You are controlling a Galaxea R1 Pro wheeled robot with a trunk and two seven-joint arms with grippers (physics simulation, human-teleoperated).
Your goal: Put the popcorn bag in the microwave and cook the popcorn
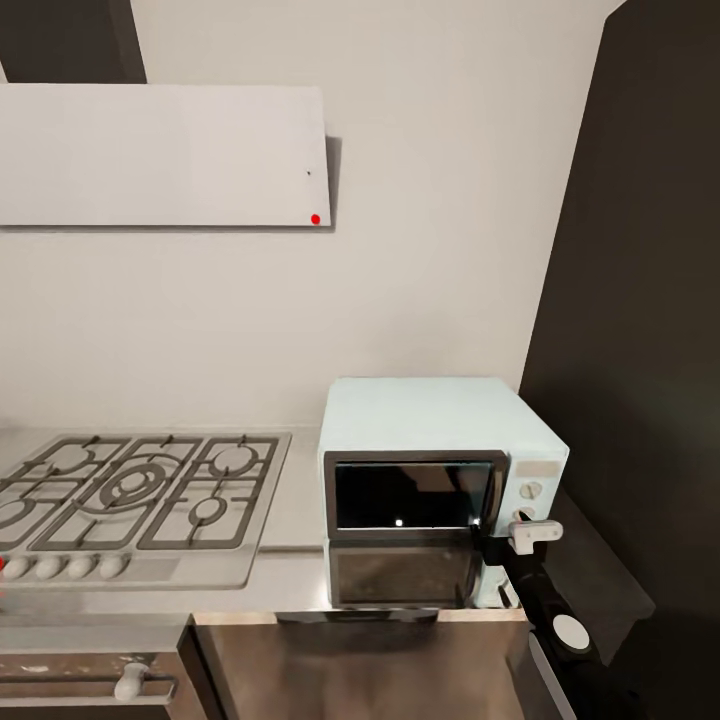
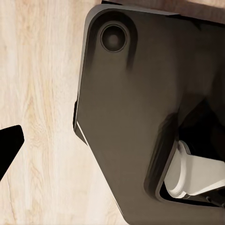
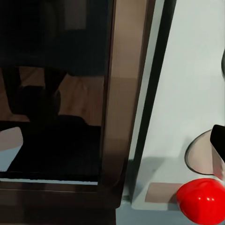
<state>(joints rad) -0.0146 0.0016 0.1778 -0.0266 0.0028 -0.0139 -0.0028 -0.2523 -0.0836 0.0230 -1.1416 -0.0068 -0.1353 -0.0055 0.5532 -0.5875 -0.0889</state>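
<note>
The pale blue microwave (image 1: 430,420) stands on the grey countertop (image 1: 285,585) with its dark glass door (image 1: 410,495) closed. My right gripper (image 1: 535,533) is up against the control panel (image 1: 535,480) beside the knobs. In the right wrist view the door glass (image 3: 51,93) and the panel (image 3: 187,70) are very close, with a round knob (image 3: 202,159) and a shiny red rounded thing (image 3: 204,200); one dark fingertip (image 3: 218,140) sits over the knob. The popcorn bag is out of view. A dark fingertip (image 2: 8,145) of my left gripper hangs over the wooden floor (image 2: 42,93).
A gas hob (image 1: 130,490) with front knobs lies left of the microwave. A flat range hood (image 1: 160,155) hangs above it. A tall dark cabinet (image 1: 640,300) closes off the right side. My own dark base (image 2: 131,103) is below the left wrist.
</note>
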